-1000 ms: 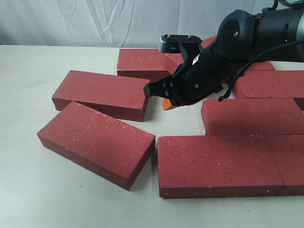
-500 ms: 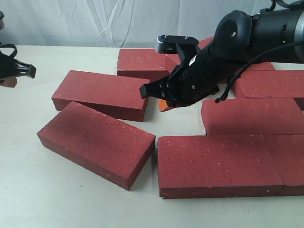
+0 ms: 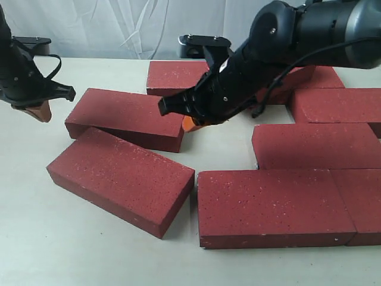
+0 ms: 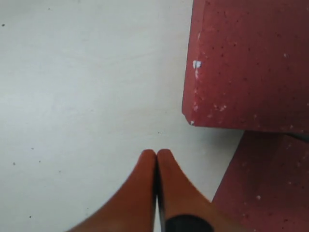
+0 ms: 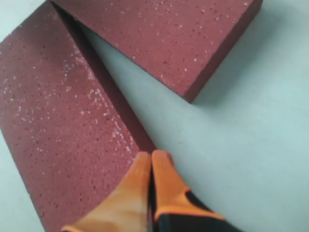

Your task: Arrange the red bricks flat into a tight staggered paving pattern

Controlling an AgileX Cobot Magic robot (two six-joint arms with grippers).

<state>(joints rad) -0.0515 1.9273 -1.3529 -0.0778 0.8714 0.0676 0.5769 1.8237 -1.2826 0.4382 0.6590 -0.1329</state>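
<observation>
Just beside one red brick [image 3: 125, 116], the right tool [image 3: 189, 124] hovers closed.

You are looking at matte, gritty red bricks [image 3: 125, 116] with pale specks, lying on a smooth off-white table [image 3: 59, 250]; the orange ends of the right gripper [image 5: 151, 157] are looking smooth.

— Bricks [image 3: 125, 116] beside my right claw [image 3: 189, 123]: what colour?
— Dark red, pale-specked. I see orange fingertips [image 5: 166, 179] there and on my left claw [image 3: 40, 111], black arms [image 3: 309, 30], plain cream table [image 3: 36, 238] below.
</observation>
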